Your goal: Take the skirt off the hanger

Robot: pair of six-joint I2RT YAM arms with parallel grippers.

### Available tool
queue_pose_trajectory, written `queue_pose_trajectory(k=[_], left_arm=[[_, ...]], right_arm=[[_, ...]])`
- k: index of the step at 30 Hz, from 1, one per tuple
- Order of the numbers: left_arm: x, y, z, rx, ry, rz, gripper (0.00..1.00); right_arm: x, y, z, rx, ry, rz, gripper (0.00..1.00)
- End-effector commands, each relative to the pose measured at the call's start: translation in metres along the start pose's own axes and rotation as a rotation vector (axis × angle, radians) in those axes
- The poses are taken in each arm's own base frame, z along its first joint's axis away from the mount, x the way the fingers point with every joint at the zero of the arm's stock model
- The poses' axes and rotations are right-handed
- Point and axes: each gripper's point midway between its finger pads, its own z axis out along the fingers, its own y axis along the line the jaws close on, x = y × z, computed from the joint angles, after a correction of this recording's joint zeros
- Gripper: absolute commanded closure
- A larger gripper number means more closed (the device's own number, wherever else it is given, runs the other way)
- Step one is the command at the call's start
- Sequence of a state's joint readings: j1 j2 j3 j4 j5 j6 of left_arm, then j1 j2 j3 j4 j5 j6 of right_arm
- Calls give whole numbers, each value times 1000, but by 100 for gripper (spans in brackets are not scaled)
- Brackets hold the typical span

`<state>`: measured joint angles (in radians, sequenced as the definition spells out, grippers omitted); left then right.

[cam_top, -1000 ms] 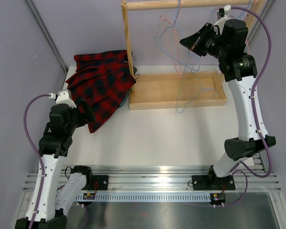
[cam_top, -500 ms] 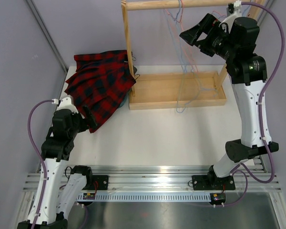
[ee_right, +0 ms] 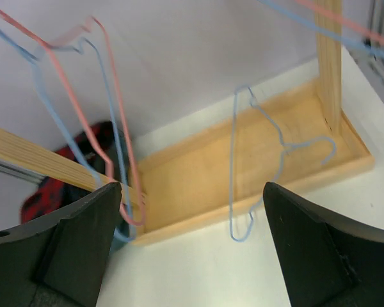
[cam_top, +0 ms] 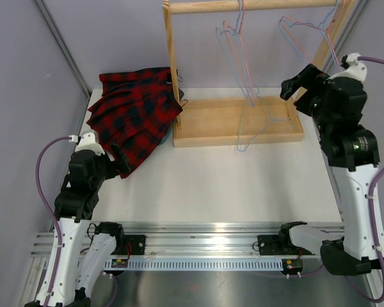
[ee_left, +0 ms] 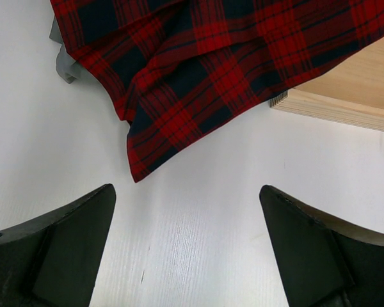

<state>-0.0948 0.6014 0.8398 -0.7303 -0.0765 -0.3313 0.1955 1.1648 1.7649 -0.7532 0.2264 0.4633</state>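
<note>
The red and dark plaid skirt (cam_top: 133, 116) lies spread on the white table at the back left, its right edge against the wooden rack's left post; its hem corner (ee_left: 141, 169) points toward my left gripper. No hanger shows in the skirt. Pink and blue wire hangers (cam_top: 233, 38) hang from the rack's rod (cam_top: 198, 7), and one blue hanger (ee_right: 276, 144) lies on the rack's base. My left gripper (cam_top: 120, 160) stands open over bare table just short of the hem. My right gripper (cam_top: 297, 79) is open and empty, right of the hangers.
The wooden rack has a shallow tray base (cam_top: 211, 121) and upright posts (cam_top: 171, 57) at the back of the table. A grey object (ee_left: 64, 61) peeks from under the skirt's left side. A metal rail (cam_top: 205, 246) runs along the near edge.
My right gripper has opened and drawn back from the rod, down and to the right; the hangers have swung and settled apart. My left arm has pulled slightly back from the skirt.
</note>
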Motion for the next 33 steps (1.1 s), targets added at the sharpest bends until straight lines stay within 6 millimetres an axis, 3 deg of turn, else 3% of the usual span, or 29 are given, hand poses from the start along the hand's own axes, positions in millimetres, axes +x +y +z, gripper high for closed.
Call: queue_pose_trajectory(k=[1,3,6,11,18,26,33], left_arm=[[-6,-10,1,56,-29,19,1],[-5,-11,1,59,-27,22,1],[-3,-13,0,69,-26,29,1],[-2,-17,-3,83,-29,40,1],[0,-20,-2,95,-20,46,1],[2,-23,-1,109,-11,53,1],[4,-24,1,111,1,55,1]], right_arm=[[96,-57,51,185,261,-24,1],[145,-83,72,236,387,16,2],[187,-99,92,256,457,59,5],[221,-115,127,286,509,80,10],[233,-127,170,307,502,61,11],[250,-163,218,377,542,43,12],[279,-171,239,369,587,64,17]])
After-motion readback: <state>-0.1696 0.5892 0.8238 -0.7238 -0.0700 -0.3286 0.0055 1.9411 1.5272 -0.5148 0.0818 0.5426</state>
